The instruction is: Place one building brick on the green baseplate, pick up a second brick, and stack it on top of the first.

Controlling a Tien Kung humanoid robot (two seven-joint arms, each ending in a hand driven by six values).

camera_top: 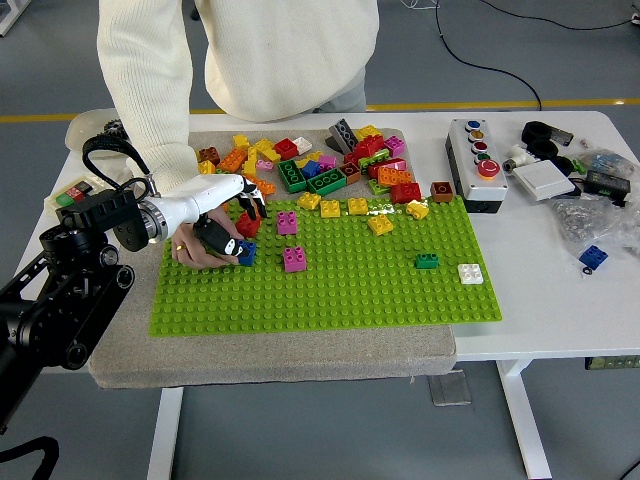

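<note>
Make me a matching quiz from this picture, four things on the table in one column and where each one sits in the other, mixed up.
Things:
1. white brick
2. blue brick
3. button box
4. person's hand

Places:
A. on the bare table right of the baseplate
B. under the left hand, at the baseplate's left end
C. on the baseplate near its right edge
D. beyond the baseplate's far right corner

Pairs: 1-C, 2-A, 3-D, 4-B
</note>
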